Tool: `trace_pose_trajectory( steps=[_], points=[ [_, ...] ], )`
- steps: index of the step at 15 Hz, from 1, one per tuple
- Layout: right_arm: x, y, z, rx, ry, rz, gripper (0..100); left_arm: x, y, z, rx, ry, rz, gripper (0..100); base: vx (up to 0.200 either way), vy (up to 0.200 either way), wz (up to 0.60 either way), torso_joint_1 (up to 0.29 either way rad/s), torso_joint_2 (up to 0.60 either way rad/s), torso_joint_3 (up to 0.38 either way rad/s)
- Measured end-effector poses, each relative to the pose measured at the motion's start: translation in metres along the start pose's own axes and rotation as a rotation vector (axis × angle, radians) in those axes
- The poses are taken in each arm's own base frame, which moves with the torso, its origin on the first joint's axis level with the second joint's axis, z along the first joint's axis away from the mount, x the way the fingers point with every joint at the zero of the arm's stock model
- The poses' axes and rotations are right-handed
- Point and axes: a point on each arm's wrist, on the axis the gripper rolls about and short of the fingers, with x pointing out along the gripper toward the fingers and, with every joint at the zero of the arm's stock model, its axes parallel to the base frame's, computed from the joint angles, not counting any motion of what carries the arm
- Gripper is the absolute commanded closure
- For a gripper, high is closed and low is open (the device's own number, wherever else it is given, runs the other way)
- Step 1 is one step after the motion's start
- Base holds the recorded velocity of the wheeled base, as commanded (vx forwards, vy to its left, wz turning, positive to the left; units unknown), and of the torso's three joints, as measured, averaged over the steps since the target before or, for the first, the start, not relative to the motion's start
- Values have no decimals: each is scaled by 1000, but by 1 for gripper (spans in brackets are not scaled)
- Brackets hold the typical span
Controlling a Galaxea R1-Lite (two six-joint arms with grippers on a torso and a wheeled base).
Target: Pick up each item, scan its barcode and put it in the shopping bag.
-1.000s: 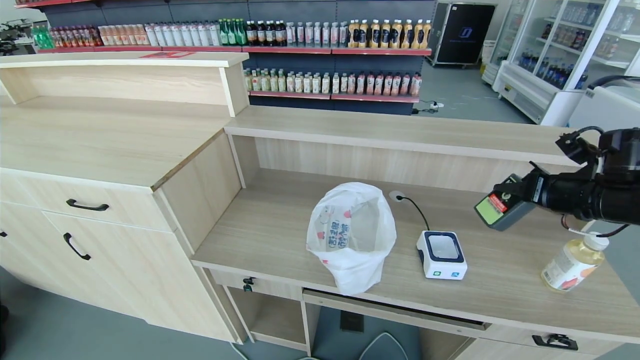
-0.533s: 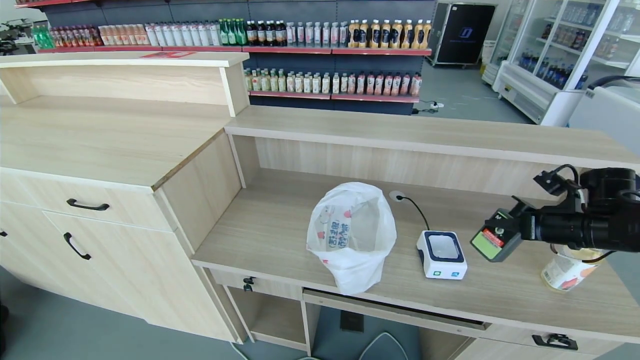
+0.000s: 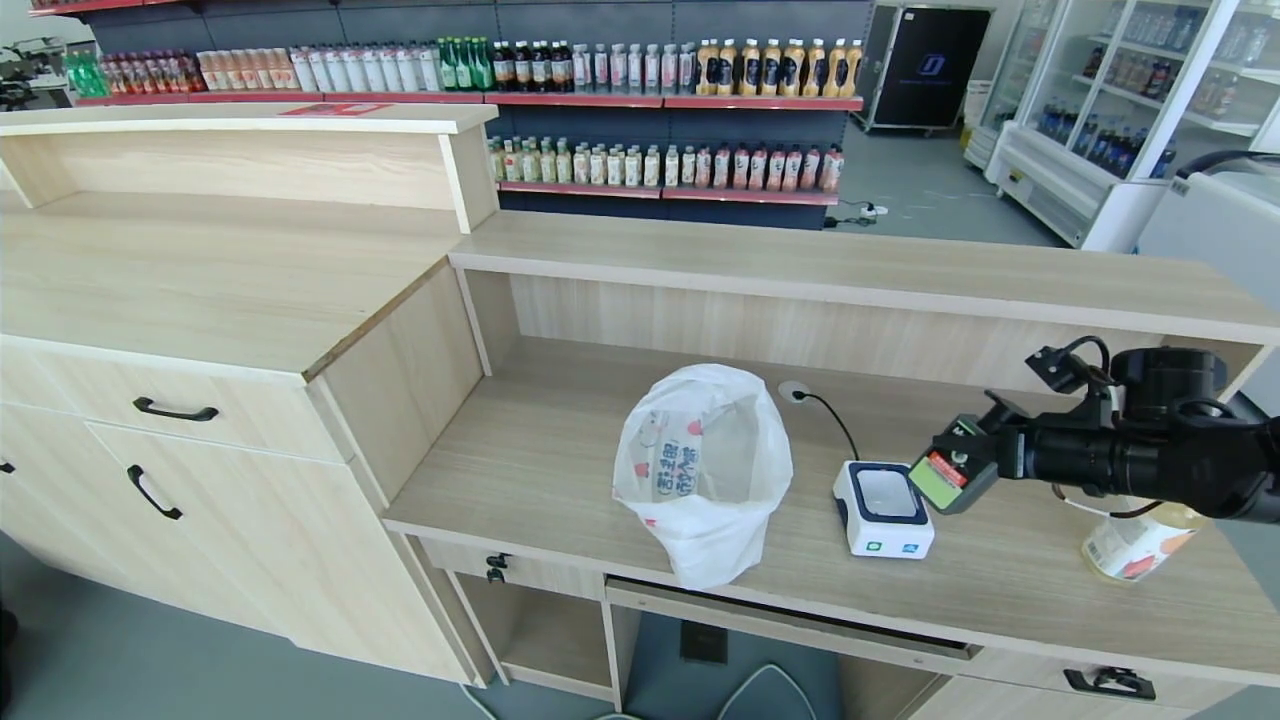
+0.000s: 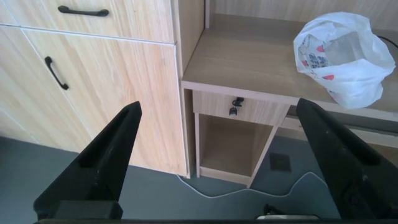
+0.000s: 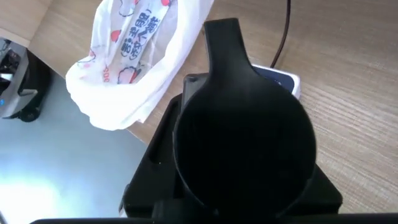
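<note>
We hold the box (image 3: 936, 484) in the right end effector (image 3: 968, 462), with the scanner (image 3: 884, 497) just beside it at 8 o'clock.

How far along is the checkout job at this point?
Done: nothing clearly; the shopping bag looks empty, though its folds hide some of the inside. In hand: the right gripper has its jaws shut on a small box, held close by the right side of the scanner, so no scan is confirmed. Left: bagging the box, then the bottle on the counter.
</note>
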Motion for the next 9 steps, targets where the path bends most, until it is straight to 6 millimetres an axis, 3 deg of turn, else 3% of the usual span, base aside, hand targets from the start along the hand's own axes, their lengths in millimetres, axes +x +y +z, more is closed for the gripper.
trace_pose_trajectory(
  steps=[9],
  points=[
    [33, -7, -5, -13, -5, 34, 100, 0, 0, 0, 0, 0, 0, 0, 0, 0, 0, 0, 0, 0]
  ],
)
